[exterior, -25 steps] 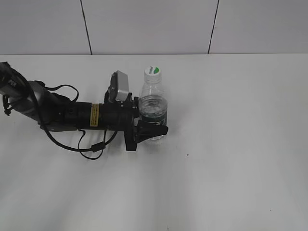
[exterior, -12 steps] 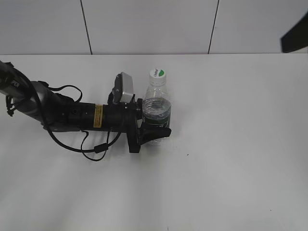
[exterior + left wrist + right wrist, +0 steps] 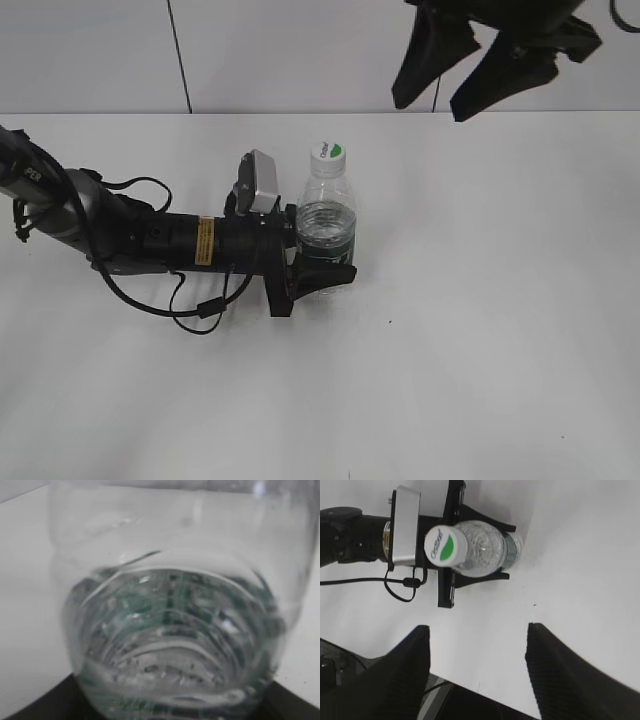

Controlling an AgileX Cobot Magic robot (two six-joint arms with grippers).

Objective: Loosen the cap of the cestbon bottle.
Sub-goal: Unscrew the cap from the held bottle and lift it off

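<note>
The cestbon bottle [image 3: 324,225] stands upright on the white table, clear with a dark green label band. Its white cap [image 3: 327,152] with a green leaf mark sits on the neck. My left gripper [image 3: 322,262] lies low along the table and is shut on the bottle's lower body; the bottle fills the left wrist view [image 3: 175,630]. My right gripper [image 3: 430,105] is open and empty, high above the table at the upper right, well apart from the cap. In the right wrist view the cap [image 3: 441,544] and bottle [image 3: 485,550] lie far ahead of the open jaws [image 3: 477,630].
The left arm's black body and cables [image 3: 150,245] stretch across the table's left half. A silver camera block [image 3: 262,180] sits on the wrist beside the bottle. The white table [image 3: 480,330] extends to the right and front.
My right gripper has come into view from the upper right and moved leftward, now hanging open above the table. The bottle and left gripper shifted slightly right earlier and now stay still.
</note>
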